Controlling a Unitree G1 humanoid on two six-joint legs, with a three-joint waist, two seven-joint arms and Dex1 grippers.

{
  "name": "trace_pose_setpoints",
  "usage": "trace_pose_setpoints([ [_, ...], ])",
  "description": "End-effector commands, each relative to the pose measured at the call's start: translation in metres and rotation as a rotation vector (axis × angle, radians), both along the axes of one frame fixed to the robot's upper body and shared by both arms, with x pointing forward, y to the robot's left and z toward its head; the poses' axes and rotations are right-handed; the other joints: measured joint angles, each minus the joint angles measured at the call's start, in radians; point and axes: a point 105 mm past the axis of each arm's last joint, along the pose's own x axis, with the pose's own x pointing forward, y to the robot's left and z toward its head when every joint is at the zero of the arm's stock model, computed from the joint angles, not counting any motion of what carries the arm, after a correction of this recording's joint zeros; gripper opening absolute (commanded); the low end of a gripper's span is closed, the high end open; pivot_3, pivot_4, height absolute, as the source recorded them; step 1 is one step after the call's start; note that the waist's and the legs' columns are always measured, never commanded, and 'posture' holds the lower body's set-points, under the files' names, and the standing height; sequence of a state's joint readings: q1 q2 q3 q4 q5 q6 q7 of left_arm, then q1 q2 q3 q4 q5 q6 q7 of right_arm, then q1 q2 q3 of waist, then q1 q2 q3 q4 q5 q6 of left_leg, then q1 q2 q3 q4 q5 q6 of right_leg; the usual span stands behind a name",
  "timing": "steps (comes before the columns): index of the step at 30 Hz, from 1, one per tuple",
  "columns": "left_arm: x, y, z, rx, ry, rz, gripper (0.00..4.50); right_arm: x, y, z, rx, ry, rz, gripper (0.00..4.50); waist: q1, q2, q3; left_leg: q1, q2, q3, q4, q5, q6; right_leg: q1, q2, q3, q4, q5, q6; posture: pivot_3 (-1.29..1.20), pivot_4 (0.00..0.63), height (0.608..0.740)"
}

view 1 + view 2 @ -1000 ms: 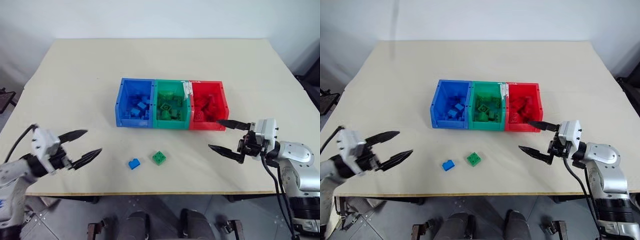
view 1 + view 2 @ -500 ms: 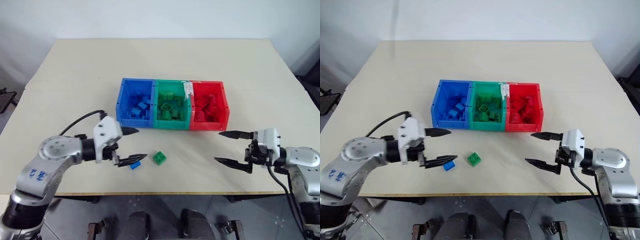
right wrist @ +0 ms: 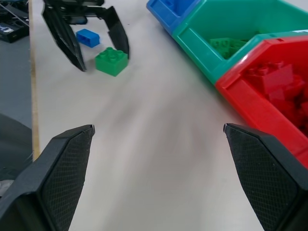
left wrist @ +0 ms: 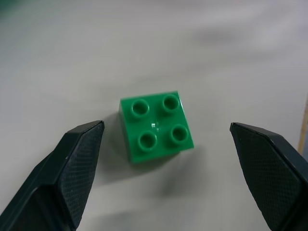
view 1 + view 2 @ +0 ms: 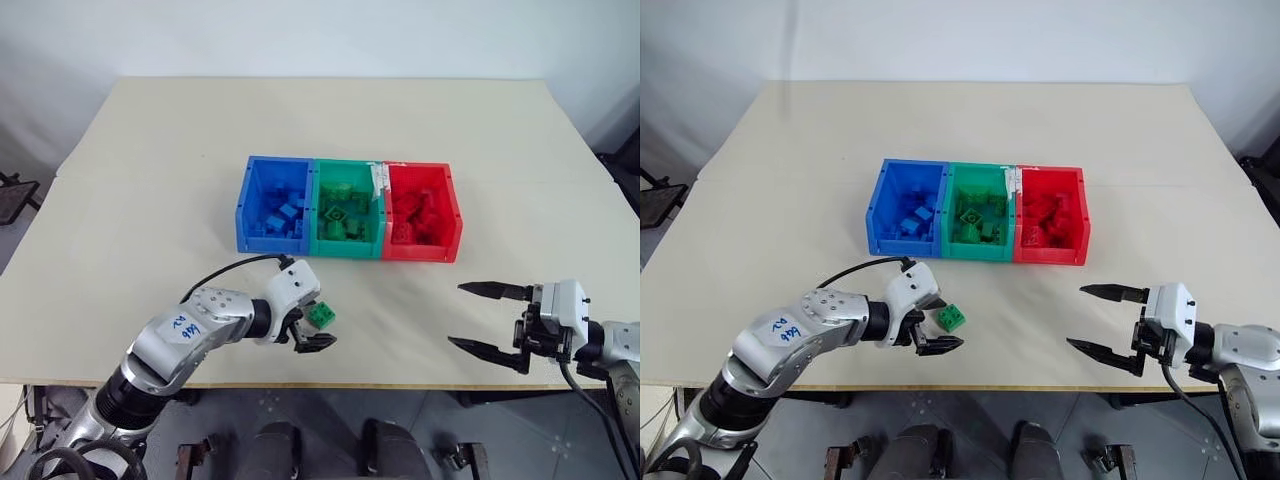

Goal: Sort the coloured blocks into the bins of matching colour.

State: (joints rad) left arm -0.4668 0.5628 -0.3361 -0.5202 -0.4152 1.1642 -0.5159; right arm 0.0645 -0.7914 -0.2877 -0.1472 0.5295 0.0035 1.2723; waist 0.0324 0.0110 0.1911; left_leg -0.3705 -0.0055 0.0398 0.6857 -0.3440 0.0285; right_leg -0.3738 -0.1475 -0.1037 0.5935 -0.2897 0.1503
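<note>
Left hand [image 4: 163,139] spread, fingers astride green block [image 4: 156,126] (4 studs up, untouched) on worktop [image 5: 150,190], right hand [image 5: 490,320] spread, near red bin [image 5: 421,213].

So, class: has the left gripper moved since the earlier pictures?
Yes. The left gripper swung rightward toward the bins, now straddling the green block.

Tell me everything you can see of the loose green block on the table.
The small green square plastic brick has four round studs on top in a two-by-two grid. It sits flat, studs up, on the beige table, in front of the green bin. The open left gripper straddles it without touching.
</note>
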Motion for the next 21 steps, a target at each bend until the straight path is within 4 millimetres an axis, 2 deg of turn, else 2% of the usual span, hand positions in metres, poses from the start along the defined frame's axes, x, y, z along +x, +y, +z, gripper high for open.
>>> trace_pose_setpoints([
  [1, 0.007, -0.003, 0.000, 0.011, -0.050, 0.012, 4.17, -0.003, 0.003, 0.009, 0.016, -0.039, -0.001, 4.50, 0.000, 0.000, 0.000, 0.000, 0.000, 0.000, 0.000, 0.000, 0.000, 0.000, 0.000, 0.000, 0.000, 0.000, 0.000, 0.00, 0.150, 0.740],
  [3, 0.007, -0.003, 0.000, 0.009, -0.049, 0.014, 3.90, -0.004, 0.004, 0.009, 0.017, -0.041, 0.004, 4.50, 0.001, 0.000, 0.000, 0.001, 0.000, 0.000, 0.000, 0.000, 0.000, 0.001, 0.000, 0.000, 0.000, 0.000, 0.000, 0.00, 0.150, 0.740],
  [9, 0.006, 0.004, 0.001, 0.013, -0.042, 0.003, 2.02, -0.007, 0.011, 0.010, 0.026, -0.036, 0.030, 4.50, -0.002, 0.000, 0.000, 0.000, 0.000, 0.000, 0.000, 0.000, 0.000, 0.000, 0.000, 0.000, 0.000, 0.000, 0.000, 0.00, 0.150, 0.740],
  [11, 0.011, 0.005, 0.009, -0.034, -0.082, 0.016, 1.50, -0.006, 0.014, 0.010, 0.035, -0.038, 0.029, 4.50, -0.003, 0.000, 0.000, 0.000, 0.000, 0.000, 0.000, 0.000, 0.000, 0.000, 0.000, 0.000, 0.000, 0.000, 0.000, 0.00, 0.150, 0.740],
  [15, 0.017, 0.002, 0.036, -0.157, -0.156, -0.030, 1.50, 0.001, 0.017, 0.017, 0.109, -0.057, -0.019, 4.50, -0.003, 0.000, 0.000, 0.000, 0.000, 0.000, 0.000, 0.000, 0.000, 0.000, 0.000, 0.000, 0.000, 0.000, 0.000, 0.00, 0.150, 0.740],
  [18, 0.038, 0.006, 0.070, -0.255, -0.311, -0.020, 1.50, 0.018, 0.013, 0.039, 0.295, -0.135, -0.168, 4.50, -0.005, 0.000, 0.000, 0.000, 0.001, 0.000, 0.000, 0.001, -0.001, 0.000, 0.000, -0.001, 0.000, 0.000, 0.000, 0.00, 0.150, 0.740],
  [21, 0.063, 0.006, 0.093, -0.324, -0.442, 0.019, 1.50, 0.024, 0.007, 0.049, 0.391, -0.188, -0.272, 4.50, 0.000, 0.000, 0.000, 0.000, 0.000, -0.001, 0.001, 0.001, -0.001, 0.000, 0.000, -0.001, 0.001, 0.000, 0.000, 0.00, 0.150, 0.740],
])
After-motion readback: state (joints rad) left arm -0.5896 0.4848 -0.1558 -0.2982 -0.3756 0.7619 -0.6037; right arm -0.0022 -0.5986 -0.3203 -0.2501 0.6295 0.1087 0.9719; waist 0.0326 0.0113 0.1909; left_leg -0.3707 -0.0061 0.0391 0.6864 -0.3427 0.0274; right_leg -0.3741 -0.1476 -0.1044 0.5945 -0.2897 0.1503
